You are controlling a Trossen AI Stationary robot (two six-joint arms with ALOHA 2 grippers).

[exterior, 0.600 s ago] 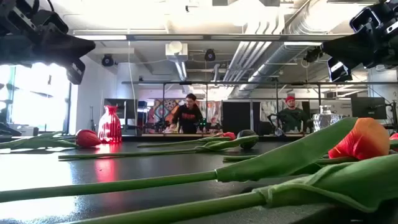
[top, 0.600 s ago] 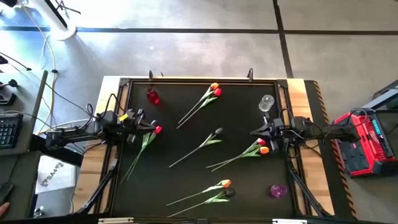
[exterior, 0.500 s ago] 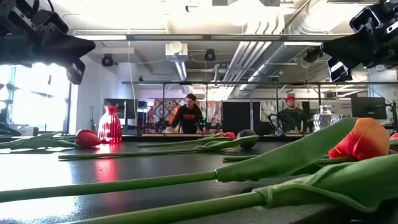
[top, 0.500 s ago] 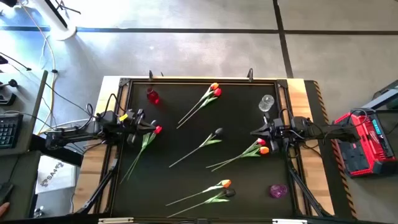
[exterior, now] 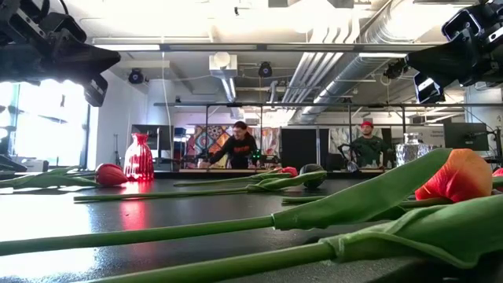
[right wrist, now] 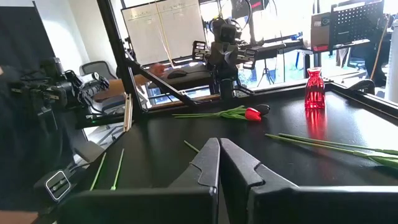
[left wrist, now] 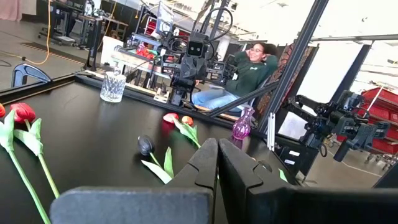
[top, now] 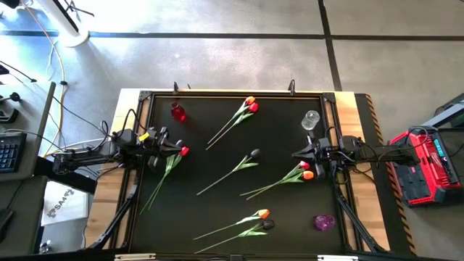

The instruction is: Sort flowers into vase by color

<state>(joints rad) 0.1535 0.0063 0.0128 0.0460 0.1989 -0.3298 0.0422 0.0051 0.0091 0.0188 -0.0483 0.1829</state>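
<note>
The black bench [top: 217,206] carries the flowers lying flat and scattered, none of them in a vase.

Left pincer [top: 176,148]: at the left side of the bench, above the surface, fingers together with nothing between them, as its wrist view shows [left wrist: 217,163]. A red tulip [top: 184,151] lies just beside its tip, the stem running toward the near left edge.

Right pincer [top: 297,154]: at the right side of the bench, raised, fingers together and empty [right wrist: 219,162]. A red and orange pair of tulips [top: 305,171] lies just beside it, stems trailing toward the bench middle.

Other flowers:
- an orange and red pair [top: 250,104] near the far edge, stems side by side;
- a single black tulip [top: 254,154] at the middle;
- an orange tulip [top: 264,214] and a black tulip [top: 268,225] together near the front edge.

Vases:
- a red vase [top: 177,112] upright at the far left;
- a clear glass vase [top: 311,119] upright at the far right;
- a purple vase [top: 324,222] at the near right corner.

All three stand well apart from each other.

In the low view, two people [exterior: 238,147] are seated in the room behind the bench.
</note>
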